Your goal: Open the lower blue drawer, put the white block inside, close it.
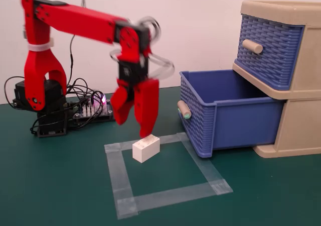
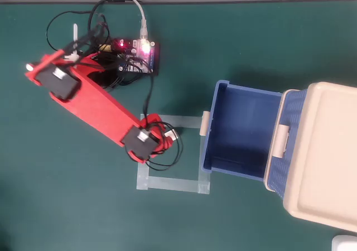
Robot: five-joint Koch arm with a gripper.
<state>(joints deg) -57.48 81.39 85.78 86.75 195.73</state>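
The lower blue drawer point(image 1: 241, 121) stands pulled out of the beige cabinet point(image 1: 301, 110), open and with nothing in it point(image 2: 207, 148). Its beige handle with a pale green end point(image 1: 184, 109) faces the arm. The white block point(image 1: 146, 148) lies at the back of a taped square, to the left of the drawer. My red gripper point(image 1: 134, 128) points straight down just above the block, open, with one fingertip near the block's top. In the overhead view the gripper point(image 2: 158, 136) covers most of the block, and only a white corner point(image 2: 171, 133) shows.
A clear tape square point(image 1: 165, 196) marks the green mat point(image 2: 67, 206). The upper blue drawer point(image 1: 271, 50) is shut. A lit circuit board with tangled cables point(image 1: 93, 108) sits beside the arm's base point(image 1: 42, 98), behind the square.
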